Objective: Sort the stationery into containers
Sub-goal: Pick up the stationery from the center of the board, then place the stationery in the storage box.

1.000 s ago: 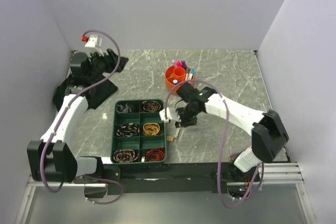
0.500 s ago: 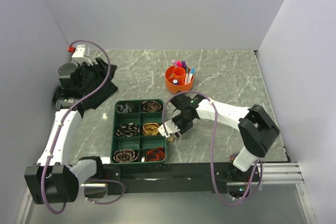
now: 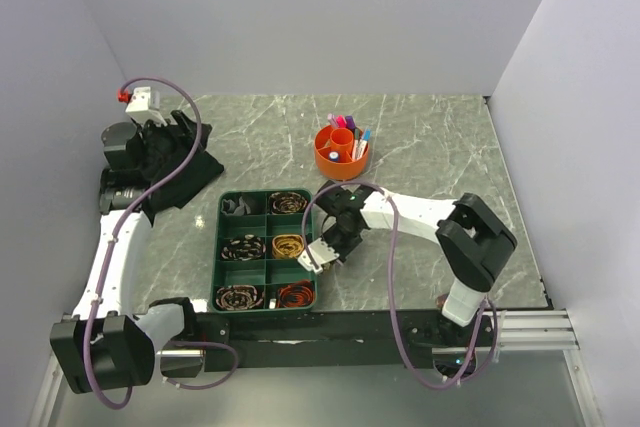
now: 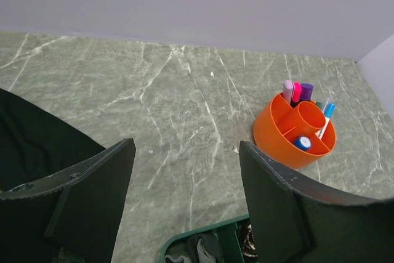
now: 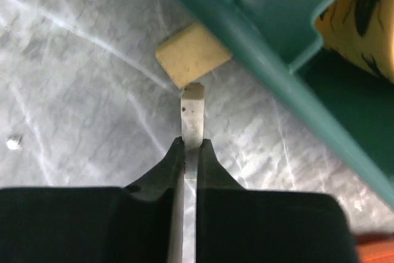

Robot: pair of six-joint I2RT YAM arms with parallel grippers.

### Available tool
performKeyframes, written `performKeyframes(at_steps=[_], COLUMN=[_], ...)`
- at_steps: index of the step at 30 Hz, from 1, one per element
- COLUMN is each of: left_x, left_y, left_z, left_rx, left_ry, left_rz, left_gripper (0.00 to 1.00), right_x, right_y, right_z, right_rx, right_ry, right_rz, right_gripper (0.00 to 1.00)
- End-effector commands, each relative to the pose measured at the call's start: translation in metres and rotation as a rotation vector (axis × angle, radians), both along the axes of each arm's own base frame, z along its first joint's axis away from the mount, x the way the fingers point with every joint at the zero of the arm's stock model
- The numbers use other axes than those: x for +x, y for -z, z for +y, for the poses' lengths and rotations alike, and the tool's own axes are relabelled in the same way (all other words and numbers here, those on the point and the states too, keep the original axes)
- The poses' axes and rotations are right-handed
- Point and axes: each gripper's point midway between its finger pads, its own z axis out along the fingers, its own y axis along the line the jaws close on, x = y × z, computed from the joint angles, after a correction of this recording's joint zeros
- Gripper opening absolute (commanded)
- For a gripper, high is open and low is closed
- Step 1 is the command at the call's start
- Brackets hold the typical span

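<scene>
standing markers [image 4: 297, 92] in orange pot [image 4: 277, 140]

**No legible text in any view**

Nothing readable is showing anywhere. The pens [image 4: 288, 90] standing in the pot [image 4: 277, 141] are appearing too small for any print to be made out. The tray [image 3: 217, 252] and the block [image 5: 192, 53] are showing only plain, unmarked surfaces.
</scene>
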Motion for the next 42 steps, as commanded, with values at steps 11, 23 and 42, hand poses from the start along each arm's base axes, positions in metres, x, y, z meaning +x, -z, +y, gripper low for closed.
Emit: performKeyframes(at_steps=[11, 23, 42], left_x=[0.024, 0.026, 0.030], left_y=[-0.022, -0.017, -0.002], left_z=[-0.007, -0.015, -0.010], left_rx=[-0.082, -0.107, -0.106], left_ry=[0.043, 0.087, 0.064], left_rz=[-0.115, -0.063, -0.025], left_gripper=[0.75, 0.76, 0.77], right_x=[0.103, 0.234, 0.286], right_y=[-0.191, -0.197, -0.155], right_z=[-0.012, 0.042, 0.028], right_rx=[0.275, 0.391, 0.323], right_ry=[0.418, 0.787, 0.809], right_rz=[-0.299, -0.386, -0.472], right_gripper=[0.00, 0.00, 0.05])
